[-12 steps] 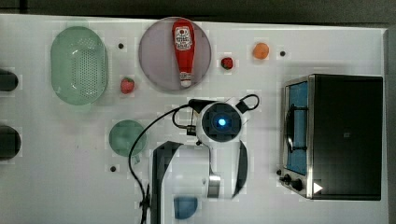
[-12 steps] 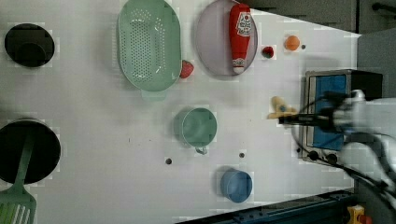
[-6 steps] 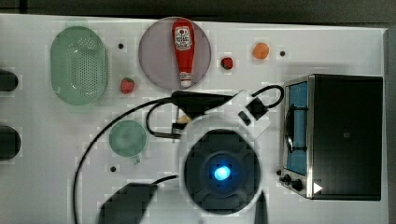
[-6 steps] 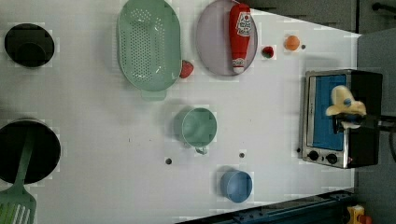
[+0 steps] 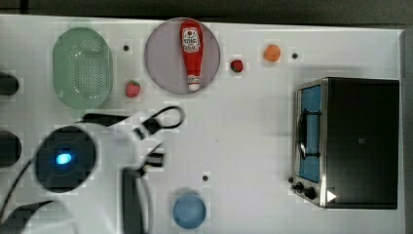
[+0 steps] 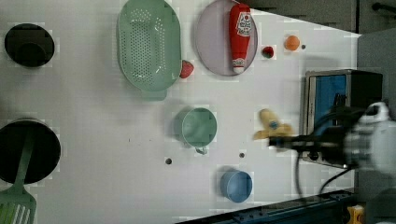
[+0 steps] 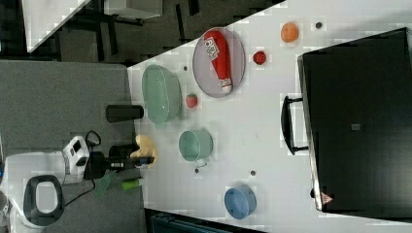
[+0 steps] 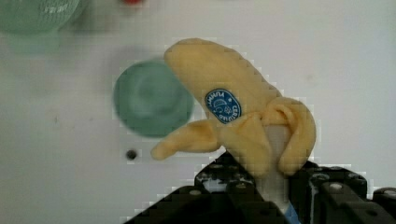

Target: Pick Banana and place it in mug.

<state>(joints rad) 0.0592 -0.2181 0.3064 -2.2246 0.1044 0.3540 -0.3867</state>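
Left view: the claw [image 6: 275,140] is pinched on the banana [image 6: 272,127], a pale-yellow piece with peel flaps and a blue sticker, carried clear of the white desk [image 6: 102,130]. By this view the banana sits between the dull-green mug [image 6: 199,127] and the toaster oven [image 6: 334,105], apart from the mug's rim. A blue cup [image 6: 237,185] stands below the mug in the left view. A pale-green strainer [image 6: 148,43] lies toward the left view's top, a strawberry [image 6: 186,69] just beside it. A ketchup bottle [image 6: 239,36] rests on a round grey plate [image 6: 212,39], with a second strawberry [image 6: 267,52] and an orange ball [image 6: 292,43] further to the left view's right.

Wrist view: the banana [image 8: 233,100] overlaps the mug [image 8: 149,100] seen beneath it; the claw [image 8: 273,186] grips its lower end.

Right view: the banana [image 7: 144,145] is held at the claw [image 7: 143,159], near the desk's edge.
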